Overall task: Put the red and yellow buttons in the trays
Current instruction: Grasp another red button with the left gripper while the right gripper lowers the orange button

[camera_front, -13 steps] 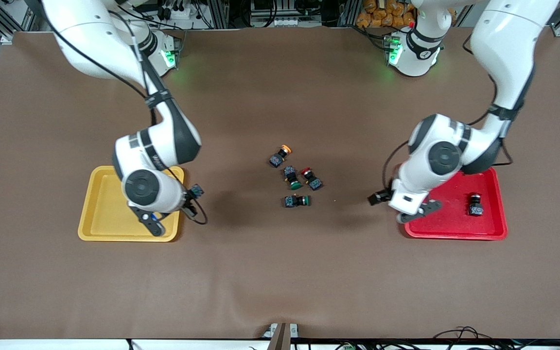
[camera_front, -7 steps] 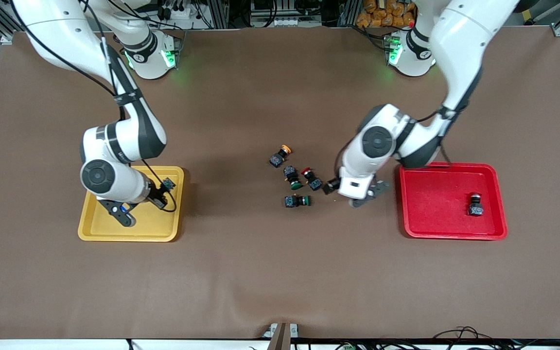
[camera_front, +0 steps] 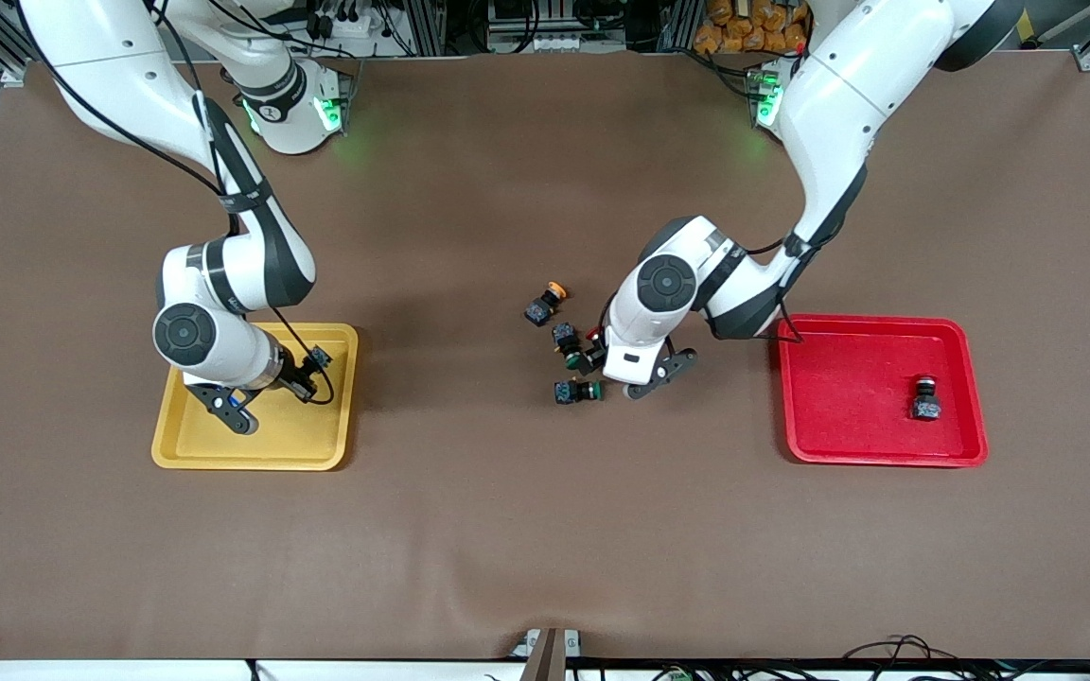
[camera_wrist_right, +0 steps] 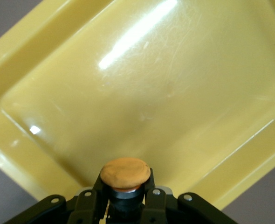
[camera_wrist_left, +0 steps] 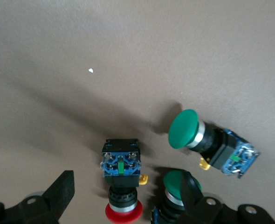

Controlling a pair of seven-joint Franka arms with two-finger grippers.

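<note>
Nearest first, entries by distance from the front camera.

1. yellow tray (camera_front: pixel 252 462), toward the right arm's end of the table. Shallow, glossy, rounded corners, raised rim. No button lying in it yet.
2. right gripper (camera_wrist_right: pixel 126 198), over the yellow tray's floor. Clamped on a yellow-capped button (camera_wrist_right: pixel 126 173): round orange-yellow cap facing sideways toward the wrist camera, dark body pinched between the fingers. Probably only a release left to do.
3. red tray (camera_front: pixel 886 458), toward the left arm's end. Same shape as the yellow one. Holds one red-capped button (camera_front: pixel 925 397), lying near the end farthest from the cluster.
4. Cluster at mid-table, well apart from both trays.
   - green-capped button (camera_front: pixel 578 390), nearest of the group. Not wanted.
   - left gripper (camera_wrist_left: pixel 127 189), low over the cluster, fingers spread wide, nothing held.
   - loose red button (camera_wrist_left: pixel 122 179), directly between those spread fingers. Blue-grey block body with a small green mark, red cap pointing back toward the wrist. Long axis at right angles to the closing line, so the fingers flank its flat sides. Looks like a straight descent and squeeze.
   - second green-capped button (camera_wrist_left: pixel 174 184), just beside the red one and partly under one finger. Likely to be nudged or caught on closing.

   - spare yellow-capped button (camera_front: pixel 545 303), farthest of the group, lying on its side. Lies on the right arm's side of the cluster.
</note>
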